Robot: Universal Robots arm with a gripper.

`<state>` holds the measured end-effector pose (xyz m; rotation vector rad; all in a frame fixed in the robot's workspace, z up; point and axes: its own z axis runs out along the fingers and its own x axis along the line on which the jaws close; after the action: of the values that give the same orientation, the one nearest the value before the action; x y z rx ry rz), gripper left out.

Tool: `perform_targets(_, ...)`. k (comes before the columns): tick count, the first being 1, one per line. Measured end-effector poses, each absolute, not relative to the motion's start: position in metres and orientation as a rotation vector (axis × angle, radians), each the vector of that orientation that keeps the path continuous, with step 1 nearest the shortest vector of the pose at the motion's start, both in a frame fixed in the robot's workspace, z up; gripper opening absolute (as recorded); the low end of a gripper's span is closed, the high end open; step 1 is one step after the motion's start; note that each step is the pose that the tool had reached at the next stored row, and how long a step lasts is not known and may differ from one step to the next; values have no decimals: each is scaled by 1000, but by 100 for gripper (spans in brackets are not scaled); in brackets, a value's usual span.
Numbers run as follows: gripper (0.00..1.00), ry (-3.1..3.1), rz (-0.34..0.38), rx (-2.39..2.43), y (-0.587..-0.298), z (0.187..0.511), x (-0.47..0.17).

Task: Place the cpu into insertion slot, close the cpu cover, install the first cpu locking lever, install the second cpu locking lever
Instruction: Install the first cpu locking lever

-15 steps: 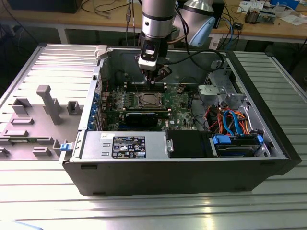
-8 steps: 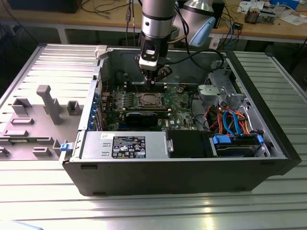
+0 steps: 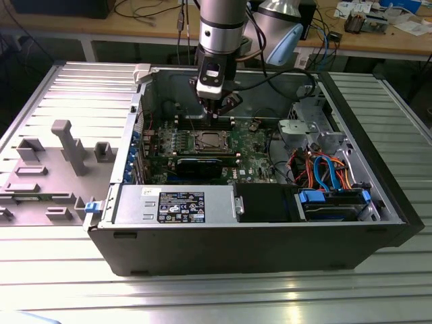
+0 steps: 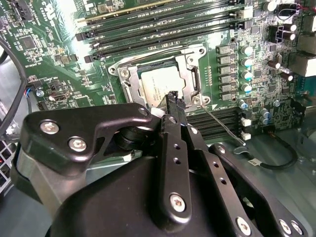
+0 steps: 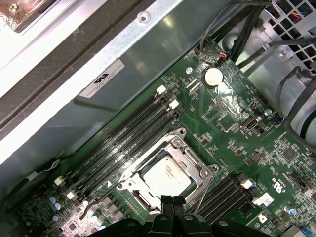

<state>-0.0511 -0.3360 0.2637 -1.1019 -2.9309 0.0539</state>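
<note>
The cpu (image 3: 208,141) (image 4: 159,83) (image 5: 167,175), a small square chip with a silver-grey top, lies in the insertion slot (image 4: 123,79) on the green board inside the open computer case. The cpu cover (image 4: 190,74) (image 5: 198,171), a silver frame plate, lies flat around it, with the chip showing through its window. A thin wire locking lever (image 4: 219,123) (image 5: 205,195) angles away from one socket corner, beside the memory slots. My gripper (image 3: 217,115) (image 4: 174,98) (image 5: 173,200) hangs just above the socket's edge, shut, with nothing between its fingers.
Long black memory slots (image 5: 128,136) flank the socket on both sides. A long black card (image 3: 202,165) and the grey power-supply box (image 3: 179,202) sit nearer the case front. Drive bays and coloured cables (image 3: 324,172) fill the exterior view's right. Grey fixtures (image 3: 67,145) stand outside the case.
</note>
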Motion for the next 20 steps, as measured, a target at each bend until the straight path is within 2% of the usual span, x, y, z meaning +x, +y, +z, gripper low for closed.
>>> perform_targets(20,11,-2952,54,-1045,-336,264,-51)
